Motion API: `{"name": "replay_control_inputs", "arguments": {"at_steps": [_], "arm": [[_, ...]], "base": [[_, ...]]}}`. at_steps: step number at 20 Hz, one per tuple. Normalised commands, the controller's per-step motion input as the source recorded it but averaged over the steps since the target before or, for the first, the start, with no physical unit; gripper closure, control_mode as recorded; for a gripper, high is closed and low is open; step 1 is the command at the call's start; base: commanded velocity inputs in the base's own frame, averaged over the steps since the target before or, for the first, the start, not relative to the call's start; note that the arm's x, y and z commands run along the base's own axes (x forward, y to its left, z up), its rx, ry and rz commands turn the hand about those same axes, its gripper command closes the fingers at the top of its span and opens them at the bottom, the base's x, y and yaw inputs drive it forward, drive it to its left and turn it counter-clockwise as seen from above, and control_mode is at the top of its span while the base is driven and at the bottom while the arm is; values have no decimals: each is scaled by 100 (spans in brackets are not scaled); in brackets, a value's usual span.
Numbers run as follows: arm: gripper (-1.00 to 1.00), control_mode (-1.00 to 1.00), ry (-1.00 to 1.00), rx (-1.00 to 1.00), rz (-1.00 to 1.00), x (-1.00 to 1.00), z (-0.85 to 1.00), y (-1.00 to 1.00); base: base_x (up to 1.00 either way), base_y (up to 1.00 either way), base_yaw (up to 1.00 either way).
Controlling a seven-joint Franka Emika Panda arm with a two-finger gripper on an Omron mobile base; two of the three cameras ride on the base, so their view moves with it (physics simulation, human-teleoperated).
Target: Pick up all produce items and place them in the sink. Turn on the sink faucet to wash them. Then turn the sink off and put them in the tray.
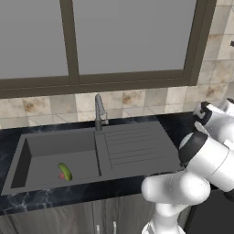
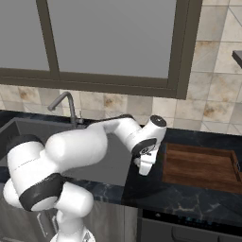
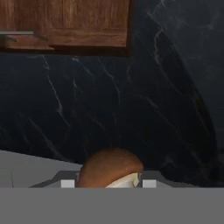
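1. Already, in the left base view, we see the cucumber (image 1: 65,172) lying on the floor of the sink (image 1: 45,148), near its front wall and touching a small red spot. The tap (image 1: 99,111) stands behind the basin with no water showing. Our arm bends away to the right, over the dark counter (image 1: 55,196).

2. From the right base view, our gripper (image 2: 144,171) hangs low above the counter, between the drainboard and the wooden tray (image 2: 198,165). The tray holds nothing we can see. The fingertips are too small here to judge.

3. Looking along the hand, we find a round brown mushroom (image 3: 110,168) sitting between our two fingertips (image 3: 68,183), and the fingers appear clamped on it, with the counter and the tray's edge beyond.

4. We judge the mushroom still has to travel left to the sink. The grip seems to be on a rounded cap, so it could squirt out during the swing and roll along the counter. Lowering it hard could also knock the cucumber, and a wide swing risks clipping the tap.
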Motion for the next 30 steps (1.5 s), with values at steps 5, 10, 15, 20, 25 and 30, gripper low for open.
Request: {"name": "replay_control_inputs", "arguments": {"at_steps": [5,10,15,20,25,30], "arm": [[100,-100,-6,0,7,-17,15,96],[100,-100,-2,0,17,-4,1,100],[100,-100,-3,0,22,0,0,100],[100,-100,-2,-1,30,0,0,100],[100,-100,-3,-5,30,0,0,100],[100,-100,-2,-5,26,0,1,100]], "base": [[0,0,0],[0,0,0],[0,0,0],[0,0,0],[0,0,0],[0,0,0]]}}
